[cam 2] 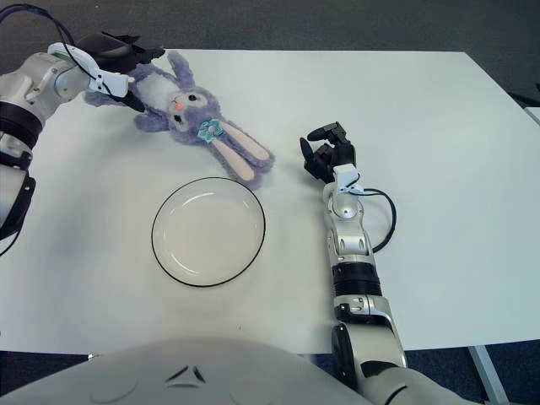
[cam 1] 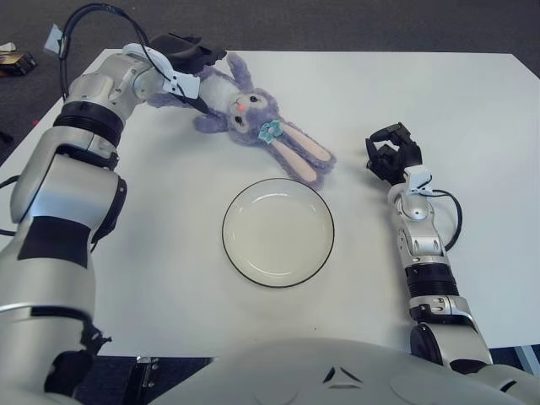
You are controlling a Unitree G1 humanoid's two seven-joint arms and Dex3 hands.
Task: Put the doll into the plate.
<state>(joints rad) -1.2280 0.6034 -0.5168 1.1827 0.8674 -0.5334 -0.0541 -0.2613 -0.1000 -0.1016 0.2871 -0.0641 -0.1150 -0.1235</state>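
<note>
One purple doll on table at left hand, one empty plate, right hand fingers curled

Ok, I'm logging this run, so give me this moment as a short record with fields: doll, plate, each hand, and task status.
doll: purple plush rabbit lying on the white table, beyond the plate, long ears pointing toward the plate
plate: white with dark rim, nothing in it, near the table's front middle
left hand: at the doll's far end, fingers over its body
right hand: right of the plate, holding nothing
task status: doll not yet in the plate
</note>
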